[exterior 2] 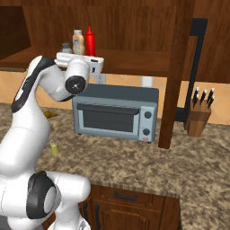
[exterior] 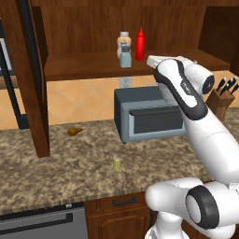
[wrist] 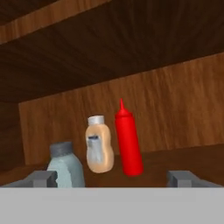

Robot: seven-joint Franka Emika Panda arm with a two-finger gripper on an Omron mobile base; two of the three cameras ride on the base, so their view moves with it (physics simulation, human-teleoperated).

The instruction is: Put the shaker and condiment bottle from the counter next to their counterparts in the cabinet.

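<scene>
grey-blue shaker (wrist: 65,168) nearest, condiment bottle (wrist: 128,141) upright, nozzle up

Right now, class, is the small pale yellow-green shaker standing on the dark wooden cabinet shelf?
No: the small pale yellow-green shaker stands on the speckled granite counter, below the dark wooden cabinet shelf.

I see the red condiment bottle (exterior: 140,44) upright on the cabinet shelf (exterior: 84,65) beside the tan bottle (exterior: 123,43); the yellow-green shaker (exterior: 117,163) stands on the counter (exterior: 56,163).

Toaster oven (exterior: 149,114), knife block (exterior 2: 199,117), brownish-yellow condiment bottle
</scene>
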